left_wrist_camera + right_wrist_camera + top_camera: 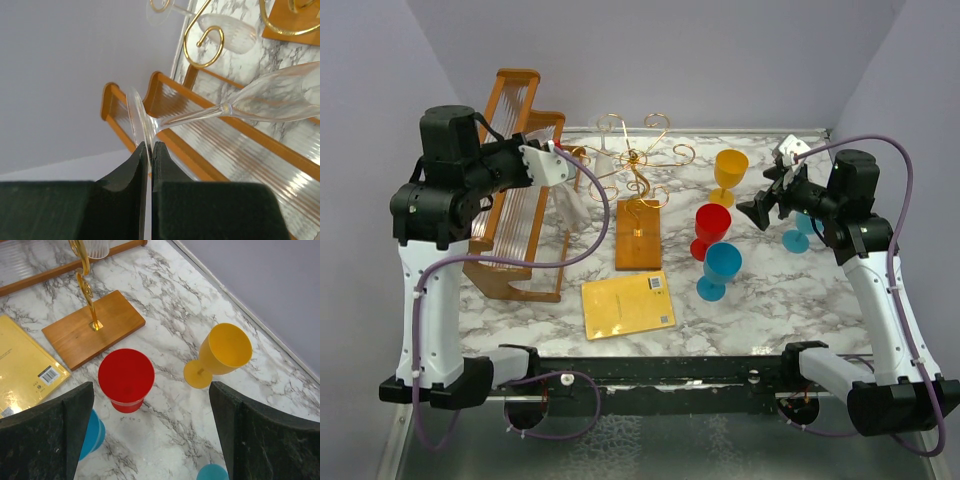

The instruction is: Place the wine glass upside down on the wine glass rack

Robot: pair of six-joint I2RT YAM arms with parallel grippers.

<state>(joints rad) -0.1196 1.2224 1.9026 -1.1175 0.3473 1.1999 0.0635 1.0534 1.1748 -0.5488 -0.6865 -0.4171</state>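
Pinching the wine glass (280, 95), left hand (150, 150) aloft.

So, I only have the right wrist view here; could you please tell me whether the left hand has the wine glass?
Observer: Yes, the left hand is shut on the clear wine glass, pinching the edge of its foot.
Operator: Thank you. And where is it relative to the rack?
Observer: It is held in the air between the wooden frame and the wine glass rack, not yet hooked on any gold arm.
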